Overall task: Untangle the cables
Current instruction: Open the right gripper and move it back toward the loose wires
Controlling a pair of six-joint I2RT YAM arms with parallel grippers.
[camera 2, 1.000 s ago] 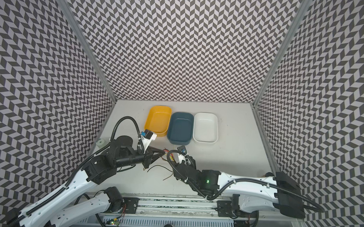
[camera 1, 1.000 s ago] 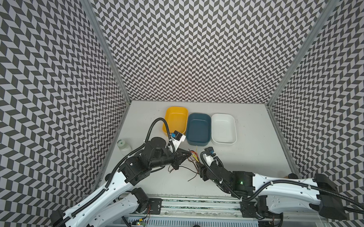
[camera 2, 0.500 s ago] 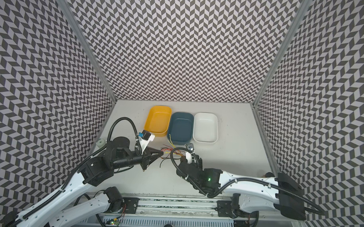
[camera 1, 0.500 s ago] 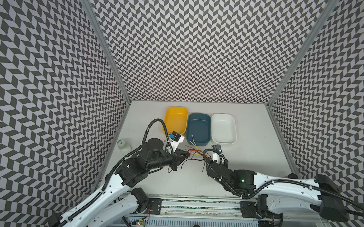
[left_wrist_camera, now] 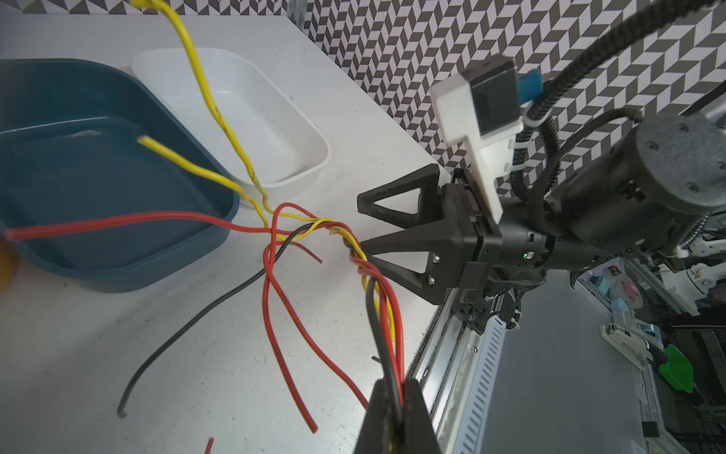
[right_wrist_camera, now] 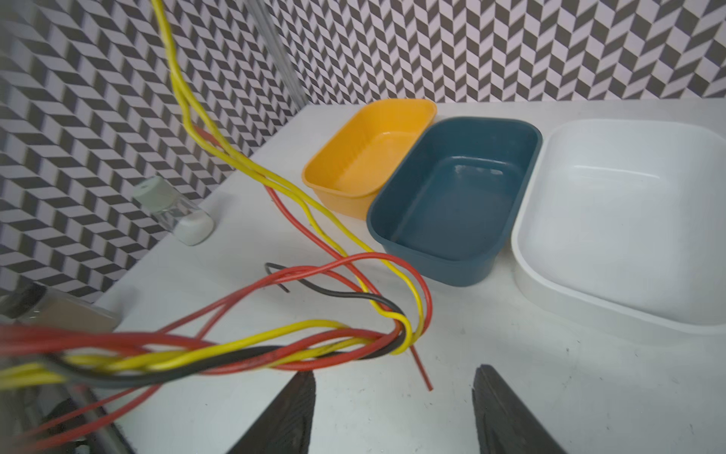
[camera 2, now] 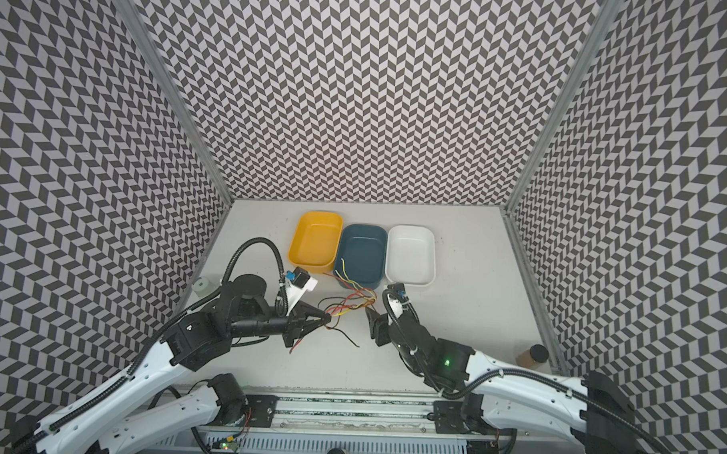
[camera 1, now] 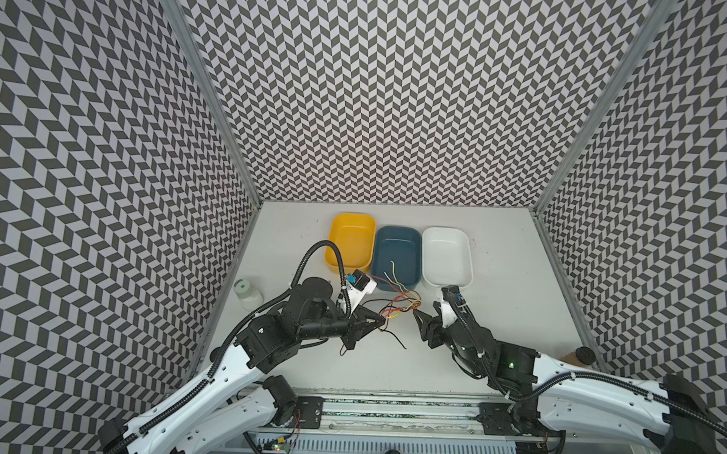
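Cables [right_wrist_camera: 275, 355] tight in L hand [left_wrist_camera: 394, 389]

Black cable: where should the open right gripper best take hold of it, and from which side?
Likely its loose tail: it lies alone on the table, clear of the twisted cables that the left gripper clamps. Come from above, fingers across it.

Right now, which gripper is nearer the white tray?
Right. The right gripper hangs open in front of the white tray; the left gripper, shut on the cables, sits further left.
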